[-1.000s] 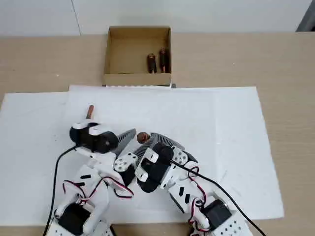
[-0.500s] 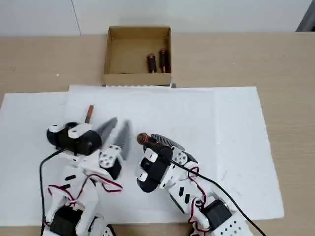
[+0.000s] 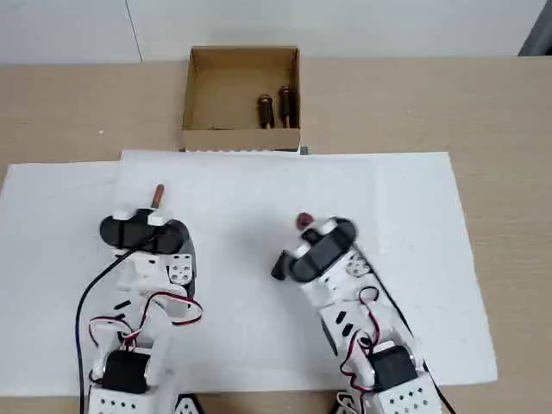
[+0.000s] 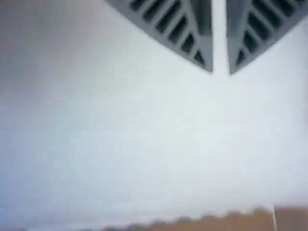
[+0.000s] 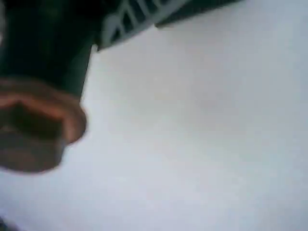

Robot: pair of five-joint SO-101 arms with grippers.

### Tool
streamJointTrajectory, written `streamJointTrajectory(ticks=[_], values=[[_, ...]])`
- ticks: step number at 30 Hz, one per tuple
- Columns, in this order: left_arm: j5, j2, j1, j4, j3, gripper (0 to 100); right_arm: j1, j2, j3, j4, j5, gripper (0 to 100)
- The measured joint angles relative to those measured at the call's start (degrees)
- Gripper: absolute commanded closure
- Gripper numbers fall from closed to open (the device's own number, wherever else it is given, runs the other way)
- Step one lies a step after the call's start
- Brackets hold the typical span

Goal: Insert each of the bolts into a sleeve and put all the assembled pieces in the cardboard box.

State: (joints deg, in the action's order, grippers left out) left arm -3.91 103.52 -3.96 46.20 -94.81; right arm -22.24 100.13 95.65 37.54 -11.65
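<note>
My right gripper (image 3: 304, 228) stands mid-sheet, shut on a black sleeve (image 5: 43, 43) with a copper bolt head (image 5: 33, 127) sticking out of its end; that head (image 3: 304, 222) peeks out beyond the arm in the high view. One ribbed finger (image 5: 132, 21) runs alongside the sleeve. My left gripper (image 4: 219, 67) hangs over bare white paper, shut with only a thin slit between its fingers and holding nothing. A loose copper bolt (image 3: 158, 195) lies on the paper just beyond the left arm (image 3: 142, 235). The cardboard box (image 3: 197, 95) at the back holds two assembled pieces (image 3: 276, 108).
A large white paper sheet (image 3: 405, 198) covers the wooden table (image 3: 500, 112) in front of the box. The two arms stand apart, with open paper between them and to the right.
The left arm let go, swung left away from the right gripper and closed its fingers. The right arm carried the sleeve and bolt to the right.
</note>
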Motion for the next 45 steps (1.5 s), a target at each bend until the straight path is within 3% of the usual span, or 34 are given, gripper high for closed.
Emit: streamJointTrajectory(ticks=[7,13,28,38,45], values=[[0.0,-0.09,0.0,1.32,-1.67,99,3.34,0.0,-4.75,11.43,11.08,99.5],[0.0,-0.09,0.0,3.69,-1.76,99,3.16,-4.84,-15.82,16.7,14.15,99.5],[0.0,-0.09,0.0,3.69,-1.76,99,3.34,-63.21,-61.63,12.13,16.62,99.5],[0.0,-0.09,0.0,3.69,-1.76,99,3.25,-97.76,-93.01,9.49,8.97,99.5],[0.0,-0.09,0.0,3.69,-1.76,99,3.6,-119.03,-113.23,9.41,-1.23,99.5]])
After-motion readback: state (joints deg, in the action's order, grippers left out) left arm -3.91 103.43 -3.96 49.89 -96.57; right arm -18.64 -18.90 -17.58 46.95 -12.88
